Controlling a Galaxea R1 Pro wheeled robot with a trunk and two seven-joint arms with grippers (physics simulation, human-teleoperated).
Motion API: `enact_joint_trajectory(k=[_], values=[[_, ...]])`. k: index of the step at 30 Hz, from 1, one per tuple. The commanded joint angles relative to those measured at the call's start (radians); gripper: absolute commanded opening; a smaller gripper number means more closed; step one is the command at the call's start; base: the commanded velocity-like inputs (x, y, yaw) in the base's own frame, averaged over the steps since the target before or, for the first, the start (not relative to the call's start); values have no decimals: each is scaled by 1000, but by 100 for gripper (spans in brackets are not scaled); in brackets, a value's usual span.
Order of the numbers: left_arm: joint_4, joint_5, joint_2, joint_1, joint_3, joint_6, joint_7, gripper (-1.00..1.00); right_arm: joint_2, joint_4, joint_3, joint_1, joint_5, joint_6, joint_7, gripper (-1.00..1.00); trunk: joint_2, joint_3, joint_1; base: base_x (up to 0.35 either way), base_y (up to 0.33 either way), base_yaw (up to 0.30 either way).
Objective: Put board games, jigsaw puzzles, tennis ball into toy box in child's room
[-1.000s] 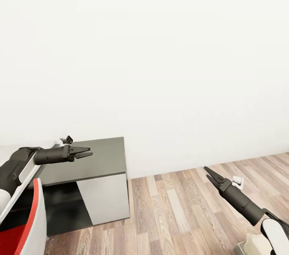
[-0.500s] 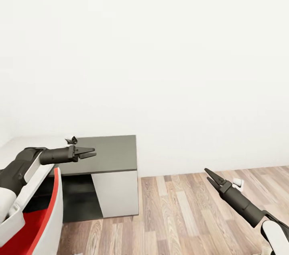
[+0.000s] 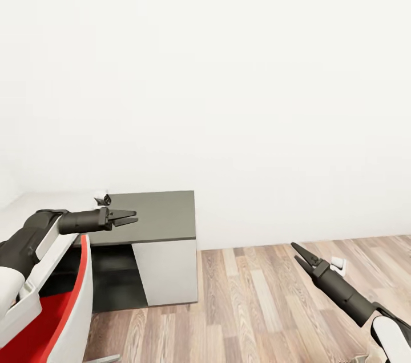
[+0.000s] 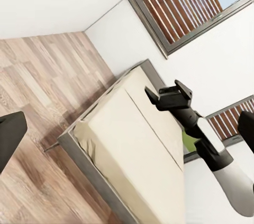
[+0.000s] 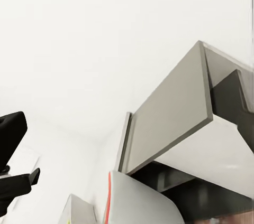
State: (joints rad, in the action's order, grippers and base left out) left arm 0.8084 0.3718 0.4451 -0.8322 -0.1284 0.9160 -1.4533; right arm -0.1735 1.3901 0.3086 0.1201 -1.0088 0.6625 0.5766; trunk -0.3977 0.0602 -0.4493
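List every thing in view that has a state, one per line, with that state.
left gripper: open, empty, held over the dark side unit.
right gripper: open, empty, above the wood floor.
bed: bare beige mattress, nothing on the part in view.
red-and-white chair: upright, beside the side unit.

Lower left of the head view: a chair with a red seat inside a curved white shell; the right wrist view shows the same shell with its red rim. A small white part of the right gripper shows against the light wood-plank floor near the plain white wall. The left wrist view shows a brown slatted blind in a grey frame.
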Motion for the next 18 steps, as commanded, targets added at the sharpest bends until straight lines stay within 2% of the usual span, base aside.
enact_joint_trajectory(k=[1,8,18], values=[[0,4,1,-1,-4,11,-2,100,0,-1,1,1,-4,7,0,100,-2,2,-1,-1,0,-164],[0,4,1,-1,-4,8,-2,100,0,-3,0,1,-4,5,-1,100,-2,2,-1,0,0,-192],[0,6,2,-1,1,-2,-4,100,0,-3,0,1,-4,5,-1,100,-2,2,-1,0,-21,-26]])
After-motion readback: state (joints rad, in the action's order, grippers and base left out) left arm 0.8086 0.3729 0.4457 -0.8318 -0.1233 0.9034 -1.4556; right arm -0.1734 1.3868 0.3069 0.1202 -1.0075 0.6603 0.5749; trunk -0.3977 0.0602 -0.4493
